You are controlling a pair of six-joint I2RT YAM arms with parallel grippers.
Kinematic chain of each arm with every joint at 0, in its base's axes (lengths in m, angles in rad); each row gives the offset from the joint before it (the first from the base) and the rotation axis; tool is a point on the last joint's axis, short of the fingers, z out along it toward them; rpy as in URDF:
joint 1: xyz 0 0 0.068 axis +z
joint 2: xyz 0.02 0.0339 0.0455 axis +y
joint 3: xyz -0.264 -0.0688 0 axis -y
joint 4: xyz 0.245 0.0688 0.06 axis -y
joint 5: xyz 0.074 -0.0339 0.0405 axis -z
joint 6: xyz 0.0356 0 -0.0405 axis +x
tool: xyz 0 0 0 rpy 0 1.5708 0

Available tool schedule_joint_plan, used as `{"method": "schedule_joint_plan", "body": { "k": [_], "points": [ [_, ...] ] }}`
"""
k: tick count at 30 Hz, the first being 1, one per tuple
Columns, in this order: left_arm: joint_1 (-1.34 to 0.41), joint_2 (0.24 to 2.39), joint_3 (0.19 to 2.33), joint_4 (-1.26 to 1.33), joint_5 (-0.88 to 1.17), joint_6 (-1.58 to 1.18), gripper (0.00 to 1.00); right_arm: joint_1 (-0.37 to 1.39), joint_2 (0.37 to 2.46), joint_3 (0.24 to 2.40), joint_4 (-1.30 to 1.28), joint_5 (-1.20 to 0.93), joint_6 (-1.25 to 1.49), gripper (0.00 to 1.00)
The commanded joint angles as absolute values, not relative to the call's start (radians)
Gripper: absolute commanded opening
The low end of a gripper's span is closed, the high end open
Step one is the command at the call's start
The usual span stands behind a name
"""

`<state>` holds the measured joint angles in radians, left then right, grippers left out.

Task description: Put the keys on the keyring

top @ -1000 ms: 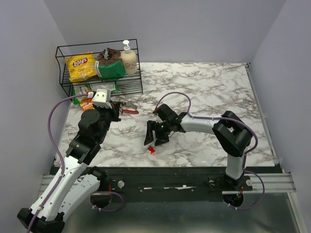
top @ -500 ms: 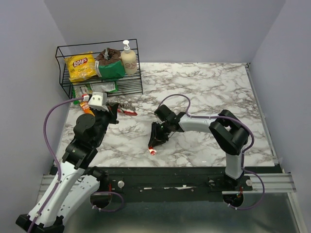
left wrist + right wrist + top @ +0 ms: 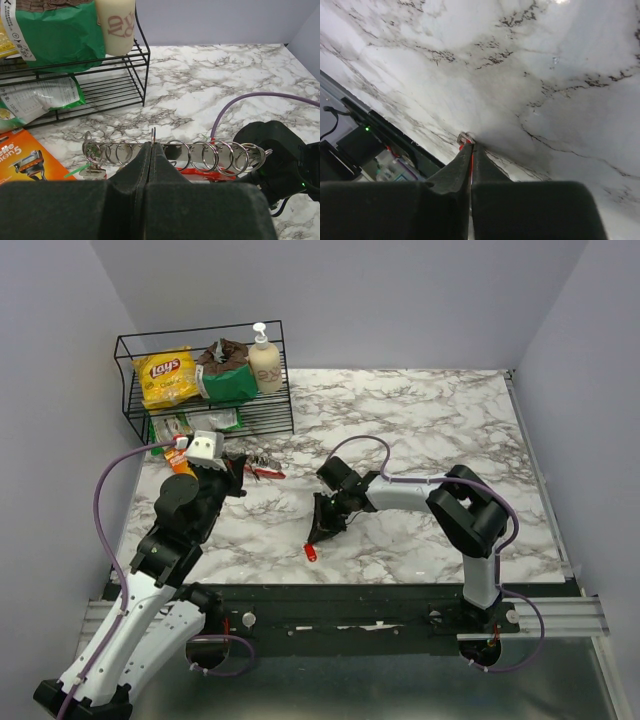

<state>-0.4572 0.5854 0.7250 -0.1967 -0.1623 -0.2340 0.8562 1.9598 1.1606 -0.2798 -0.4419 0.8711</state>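
My left gripper (image 3: pixel 151 146) is shut on one upright split ring of the keyring (image 3: pixel 175 152), a silvery bar carrying several rings with a red strip beneath. A silvery key with a green tag (image 3: pixel 91 172) hangs on its leftmost ring. From above, the left gripper (image 3: pixel 236 470) holds the keyring (image 3: pixel 264 469) just in front of the rack. My right gripper (image 3: pixel 318 533) points down at the table's front middle, shut on a small red-headed key (image 3: pixel 311 551). In the right wrist view the key (image 3: pixel 465 138) sticks out at the tips of the right gripper (image 3: pixel 471 146), touching the marble.
A black wire rack (image 3: pixel 282 390) at the back left holds a yellow chips bag (image 3: pixel 165 377), a green bag (image 3: pixel 228 380) and a soap bottle (image 3: pixel 264 360). An orange razor pack (image 3: pixel 25 157) lies under my left wrist. The table's front edge (image 3: pixel 340 585) runs close to the red key.
My right gripper has come down onto the red-headed key and shut on it. The left arm has shifted slightly, still holding the keyring.
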Motion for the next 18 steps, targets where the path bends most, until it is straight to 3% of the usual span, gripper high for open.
{"method": "schedule_joint_plan", "body": {
  "k": [1,15,18],
  "points": [
    [-0.453,0.581,0.719,-0.147,-0.138,-0.225,0.0,0.861,1.98,1.187,-0.291,-0.407,0.862,0.08],
    [-0.453,0.618,0.724,-0.146,-0.127,-0.219,0.0,0.861,1.896,1.187,-0.259,-0.387,0.775,0.05],
    [-0.453,0.626,0.724,-0.147,-0.126,-0.219,0.0,0.861,1.913,1.201,-0.262,-0.393,0.758,0.09]
  ]
}}
